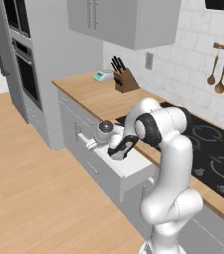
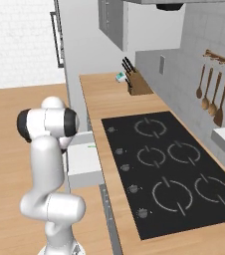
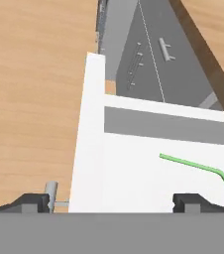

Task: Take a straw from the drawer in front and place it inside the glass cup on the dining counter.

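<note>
So you're hovering the gripper (image 3: 112, 201) over the open drawer (image 3: 91, 124), fingers spread wide, nothing in them.
Your straw (image 3: 196, 164), thin, light green and bent near one end, is lying flat on the smooth white drawer floor, long part running crosswise in the hand view.

We found the drawer (image 3: 134, 163) pulled out, its white floor open from above. Inside it only the straw (image 3: 203, 167) lay, toward one side, bare floor all around. The drawer's front wall and handle (image 3: 51, 194) stood beside the wide-spread pincer (image 3: 111, 202); the worktop (image 1: 104, 99) edge overhung the drawer's back.
</note>
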Motion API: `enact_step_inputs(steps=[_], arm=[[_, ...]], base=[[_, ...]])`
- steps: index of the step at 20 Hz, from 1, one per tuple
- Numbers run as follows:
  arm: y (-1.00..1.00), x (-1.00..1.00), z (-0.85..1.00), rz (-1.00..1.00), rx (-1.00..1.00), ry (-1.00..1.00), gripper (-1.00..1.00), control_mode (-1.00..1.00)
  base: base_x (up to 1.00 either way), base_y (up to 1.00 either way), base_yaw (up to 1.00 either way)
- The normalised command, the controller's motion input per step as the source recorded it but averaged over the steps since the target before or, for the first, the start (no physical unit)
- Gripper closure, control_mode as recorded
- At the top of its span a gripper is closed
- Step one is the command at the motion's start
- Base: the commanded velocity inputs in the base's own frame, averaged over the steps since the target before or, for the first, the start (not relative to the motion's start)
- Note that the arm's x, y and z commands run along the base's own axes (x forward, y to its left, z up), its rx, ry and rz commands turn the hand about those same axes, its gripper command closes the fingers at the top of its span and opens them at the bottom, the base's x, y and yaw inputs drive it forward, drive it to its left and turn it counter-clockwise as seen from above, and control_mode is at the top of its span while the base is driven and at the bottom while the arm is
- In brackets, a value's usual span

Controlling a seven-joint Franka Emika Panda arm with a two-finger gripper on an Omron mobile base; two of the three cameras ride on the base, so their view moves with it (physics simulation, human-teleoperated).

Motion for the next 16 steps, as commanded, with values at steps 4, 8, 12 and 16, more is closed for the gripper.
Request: enact_step_inputs(steps=[4,8,12,16], arm=[[-0.31,0.0,0.72,-0.18,0.0,0.2,-1.0,-1.0],[-0.14,0.22,0.37,-0.2,-0.06,0.24,-1.0,-1.0],[-0.25,0.16,-0.1,-0.13,-0.15,0.21,-1.0,-1.0],[-0.34,0.03,-0.53,-0.09,-0.15,0.17,-1.0,-1.0]], base=[[0.0,0.0,0.0],[0.0,0.0,0.0],[0.0,0.0,0.0],[0.0,0.0,0.0]])
